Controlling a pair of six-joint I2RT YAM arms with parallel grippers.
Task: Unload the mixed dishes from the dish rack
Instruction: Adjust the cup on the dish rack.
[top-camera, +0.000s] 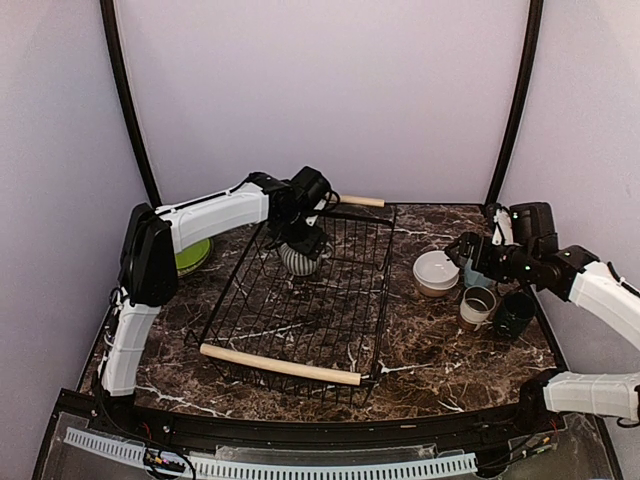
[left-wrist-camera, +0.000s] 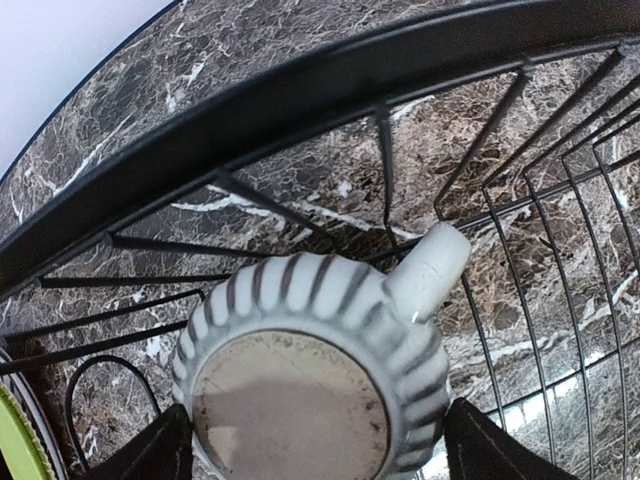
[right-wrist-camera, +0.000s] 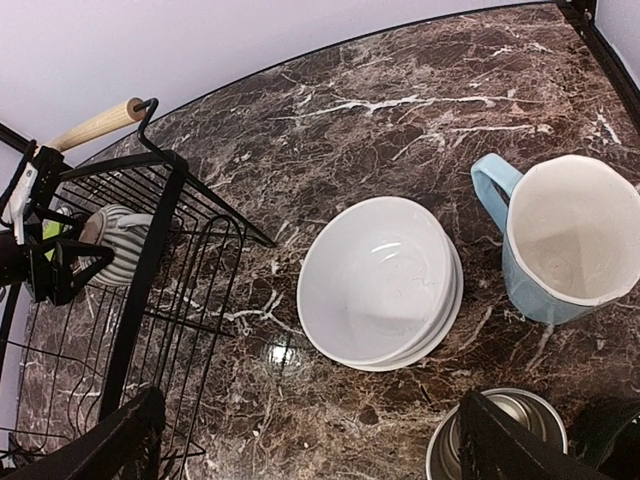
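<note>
Overhead wide; wrists close, downward; all apparently share rack (top-camera: 280, 364).

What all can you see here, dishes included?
Dish rack: one, black wire, table centre.
Striped mug: one, grey-white, upside down in rack.
Bowls: at least two, white, stacked right of rack.
Blue mug: one, light blue, right of bowls.
Small cup: one, white-brown, nearer than bowls.
Dark mug: one, dark teal, beside small cup.
Plate: one visible, green, left of rack.
Left claw: one, black, fingers flanking striped mug.
Right claw: one, black, open over table.

A grey-striped mug (left-wrist-camera: 300, 285), black rack (left-wrist-camera: 330, 90), white bowl (right-wrist-camera: 380, 280), light-blue mug (right-wrist-camera: 560, 240) and white-veined dark marble table (right-wrist-camera: 400, 110) were seen.
</note>
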